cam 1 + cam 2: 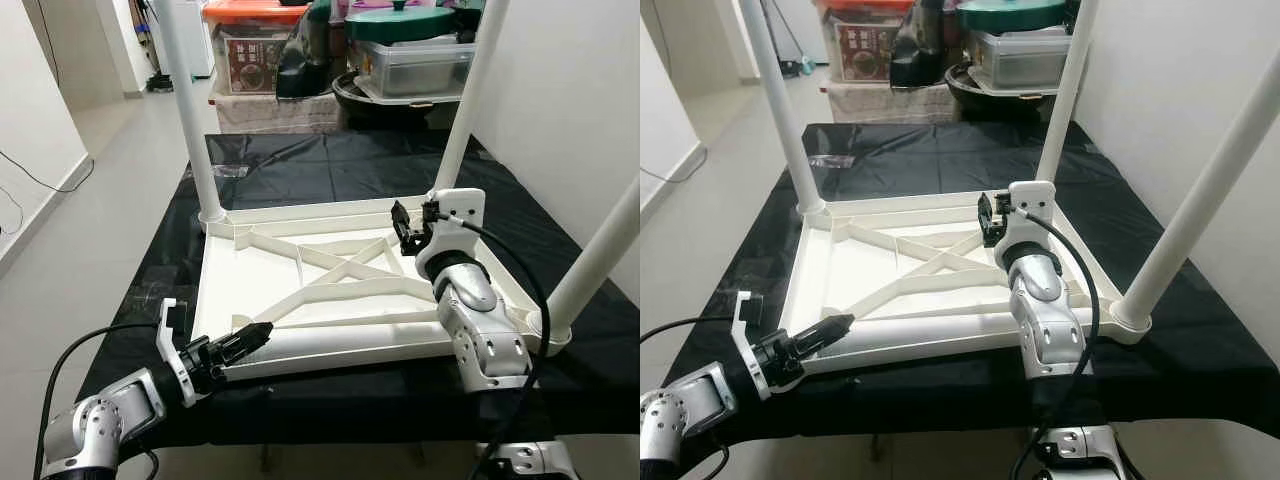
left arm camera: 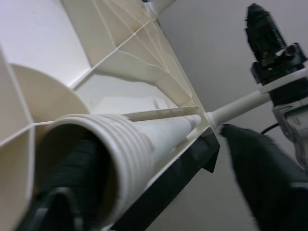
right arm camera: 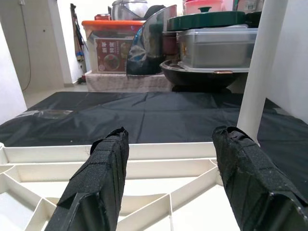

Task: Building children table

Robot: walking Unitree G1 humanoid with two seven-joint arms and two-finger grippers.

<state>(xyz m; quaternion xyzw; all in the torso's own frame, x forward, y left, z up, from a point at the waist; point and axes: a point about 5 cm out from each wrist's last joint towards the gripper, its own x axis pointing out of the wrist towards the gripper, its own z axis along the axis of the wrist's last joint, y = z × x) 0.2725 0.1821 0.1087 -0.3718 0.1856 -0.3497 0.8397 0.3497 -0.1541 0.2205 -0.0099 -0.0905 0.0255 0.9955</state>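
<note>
The white children's table top (image 1: 300,212) lies upside down on a black-covered table. Three white legs stand in its corners: far left (image 1: 190,110), far right (image 1: 470,100) and near right (image 1: 600,250). A fourth leg (image 1: 350,343) lies flat along the near rim. My left gripper (image 1: 255,335) is at this leg's threaded end (image 2: 120,144). Its fingers (image 2: 264,183) are open, one inside that hollow end and one outside it. My right gripper (image 1: 405,232) hovers open over the far right part of the top, beside the far right leg, with nothing between its fingers (image 3: 101,168).
The black cloth (image 1: 330,160) covers the table beyond the top on all sides. Storage boxes and pots (image 1: 400,50) are stacked behind it. A white wall (image 1: 570,80) runs along the right. Open floor (image 1: 90,220) lies on the left.
</note>
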